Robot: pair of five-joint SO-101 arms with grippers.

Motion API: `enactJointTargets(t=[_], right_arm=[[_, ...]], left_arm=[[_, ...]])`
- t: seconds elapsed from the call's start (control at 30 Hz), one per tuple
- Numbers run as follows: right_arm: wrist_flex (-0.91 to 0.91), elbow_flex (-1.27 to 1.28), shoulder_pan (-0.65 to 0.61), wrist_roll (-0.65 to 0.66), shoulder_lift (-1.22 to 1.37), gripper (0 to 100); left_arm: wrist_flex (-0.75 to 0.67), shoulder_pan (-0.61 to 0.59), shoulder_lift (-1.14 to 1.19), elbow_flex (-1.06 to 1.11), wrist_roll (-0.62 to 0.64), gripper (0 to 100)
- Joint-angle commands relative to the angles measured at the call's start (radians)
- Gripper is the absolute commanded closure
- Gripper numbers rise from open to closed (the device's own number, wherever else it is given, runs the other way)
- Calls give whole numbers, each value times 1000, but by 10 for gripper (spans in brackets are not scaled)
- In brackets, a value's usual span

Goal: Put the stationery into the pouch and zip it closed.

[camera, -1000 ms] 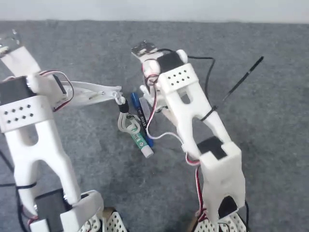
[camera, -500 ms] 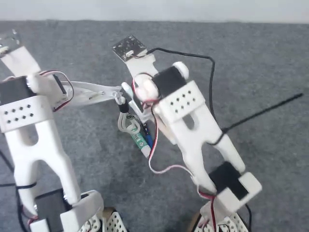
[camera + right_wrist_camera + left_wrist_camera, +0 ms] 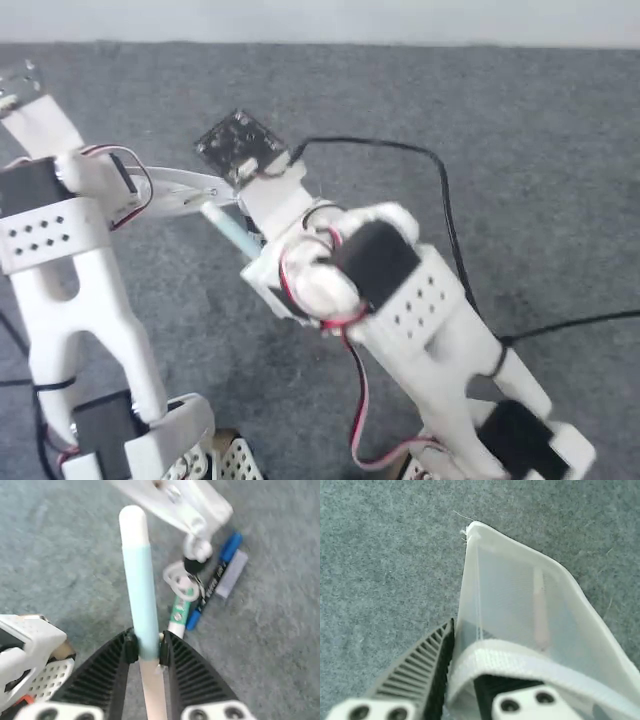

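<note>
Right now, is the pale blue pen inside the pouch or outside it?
Outside. The right claw grips the pen in open air near the pouch, which the left claw holds.

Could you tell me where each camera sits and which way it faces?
High view: fixed above the table, looking down over the left arm and right arm.
Left wrist view: on the left arm, looking along the left gripper, shut on the pouch, toward the table.
Right wrist view: on the right arm, looking past the right gripper, shut on the pale blue pen, at the green pen.
Shared: high and right wrist views both show the pale blue pen.
</note>
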Motion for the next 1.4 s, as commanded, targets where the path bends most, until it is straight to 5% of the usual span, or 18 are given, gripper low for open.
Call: enactJointTargets(t=[0.0,0.6,1.03,1.37], right_arm=[[-166,130,-19,-12,-137,993],[-1322,965,-16,-3,-639,993],[-2011,1165,-18,-8,-622,993],[-2433,1145,-19,-3,-285,993]], left_arm=[[-25,3,-3,2,3,990],[-23,3,-3,2,3,990],[-25,3,-3,2,3,990],[-23,3,-3,2,3,990]])
